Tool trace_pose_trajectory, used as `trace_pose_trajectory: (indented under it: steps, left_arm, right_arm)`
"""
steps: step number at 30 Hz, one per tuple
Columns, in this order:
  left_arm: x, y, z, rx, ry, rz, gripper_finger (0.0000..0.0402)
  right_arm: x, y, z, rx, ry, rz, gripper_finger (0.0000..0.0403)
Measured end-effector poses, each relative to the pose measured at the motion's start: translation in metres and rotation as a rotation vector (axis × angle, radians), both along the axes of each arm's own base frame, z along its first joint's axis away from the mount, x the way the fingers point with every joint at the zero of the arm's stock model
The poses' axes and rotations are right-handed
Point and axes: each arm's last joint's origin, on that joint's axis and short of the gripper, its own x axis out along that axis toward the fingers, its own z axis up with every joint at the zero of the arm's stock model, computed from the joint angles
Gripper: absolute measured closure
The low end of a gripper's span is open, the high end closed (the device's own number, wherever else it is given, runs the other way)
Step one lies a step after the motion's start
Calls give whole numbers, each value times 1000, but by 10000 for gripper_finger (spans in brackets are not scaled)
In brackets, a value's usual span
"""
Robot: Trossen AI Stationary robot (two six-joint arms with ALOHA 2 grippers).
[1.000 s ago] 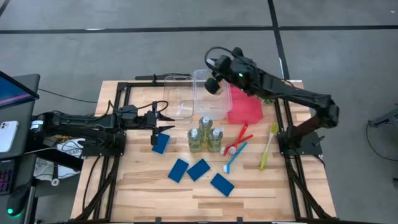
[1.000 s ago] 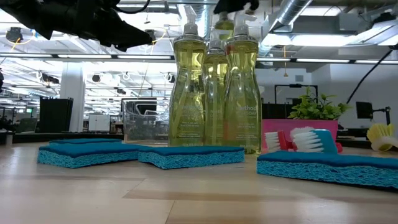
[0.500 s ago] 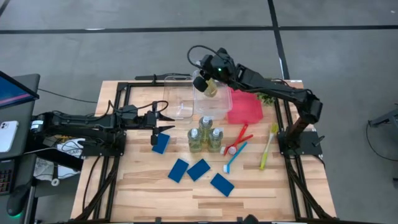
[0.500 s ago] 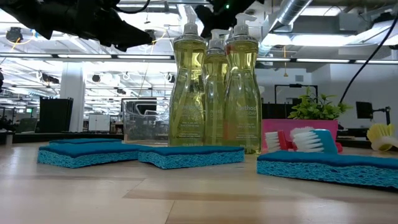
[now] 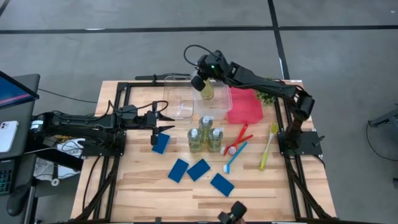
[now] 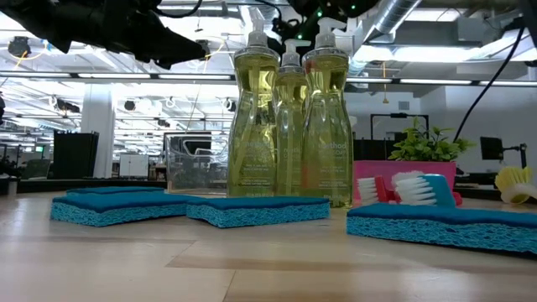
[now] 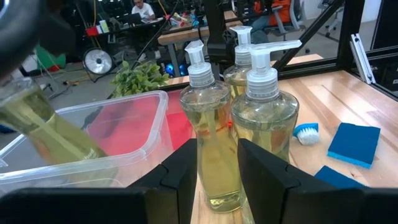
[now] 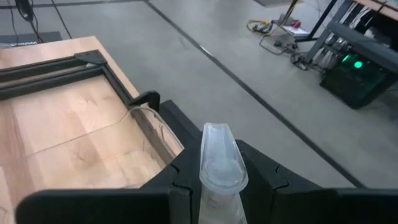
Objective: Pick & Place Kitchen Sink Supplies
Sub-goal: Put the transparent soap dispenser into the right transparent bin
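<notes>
My right gripper (image 5: 200, 79) is shut on a clear pump bottle of yellow-green liquid (image 5: 207, 91) over the clear bins (image 5: 179, 98) at the table's far side. In the left wrist view the same bottle (image 7: 50, 127) hangs slanted by a bin's wall. Three more pump bottles (image 5: 205, 137) stand upright mid-table. Several blue sponges (image 5: 199, 169) lie flat nearer the front, and one more sponge (image 5: 160, 143) lies below my left gripper (image 5: 165, 118). That gripper is open, level and holds nothing. Red (image 5: 239, 138), blue (image 5: 235, 157) and yellow-green (image 5: 268, 146) brushes lie to the right. My right gripper pinches the bottle at its top, with the pump head (image 8: 221, 163) standing up between the two fingers (image 8: 180, 183). The fingers come slanting down from the table's right. The bottle's body (image 7: 53, 130) hangs tilted below them, lifted clear of the table.
A red tray (image 5: 244, 107) lies right of the bins, with a small leafy plant (image 5: 267, 98) beyond it. Black frame rails (image 5: 118, 99) run along the table's left and right sides. There is bare wood near the front edge.
My right gripper has carried the bottle toward the table's left edge and downward, tipping further down. It has gone from over the red tray's edge to over the clear bins. The bottle stays hanging below the fingers.
</notes>
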Motion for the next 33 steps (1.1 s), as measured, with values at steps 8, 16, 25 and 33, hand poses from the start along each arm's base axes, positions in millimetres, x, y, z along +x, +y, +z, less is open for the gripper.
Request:
trace_pose_trajectory:
  steps: [8,16,25,33]
  left_arm:
    - [0,0,0,0,-1,0,284]
    - [0,0,0,0,-2,0,284]
    - [0,0,0,0,-2,0,284]
    - [0,0,0,1,-2,0,284]
  right_arm:
    - [7,-4,-12,20,33,5,332]
    - [6,-4,-13,37,37,26,332]
    - [4,-2,-21,78,111,31,332]
    - [2,-4,-22,111,105,83,332]
